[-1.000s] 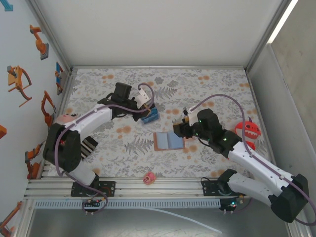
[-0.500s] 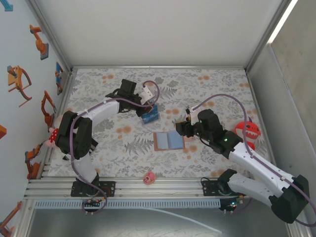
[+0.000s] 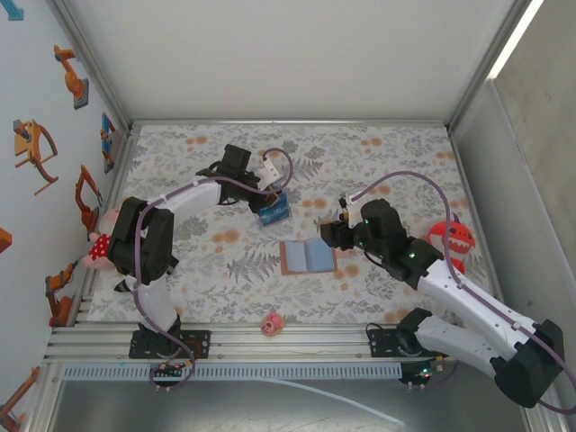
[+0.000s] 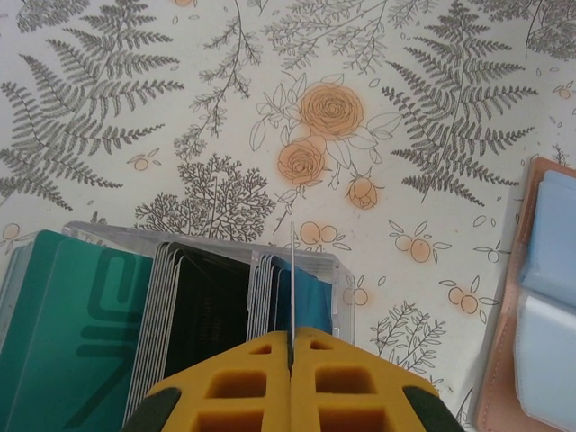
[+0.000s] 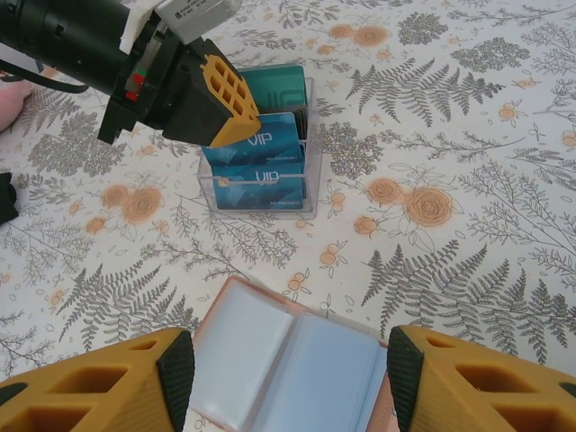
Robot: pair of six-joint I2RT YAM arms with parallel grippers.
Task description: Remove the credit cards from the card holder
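The card holder (image 3: 308, 256) lies open on the floral cloth, tan outside with pale blue pockets (image 5: 288, 360). My right gripper (image 5: 290, 378) is open just above it, one finger on each side and nothing between them. My left gripper (image 4: 292, 335) is shut on a thin credit card (image 4: 292, 270), seen edge-on in the left wrist view. In the right wrist view it is a blue VIP card (image 5: 265, 135). The card hangs over a clear plastic box (image 4: 207, 297) that stands left of the holder (image 4: 540, 297) and holds several teal and dark cards.
A small pink toy (image 3: 272, 324) sits by the near rail. A red toothy toy (image 3: 450, 241) stands at the right edge, behind the right arm. A pink plush with red dots (image 3: 101, 245) lies at the left edge. Metal frame walls close in the table.
The left arm has stretched out and dropped its elbow, bringing the held card closer over the clear box. The right gripper shifted slightly right and stays open over the holder.
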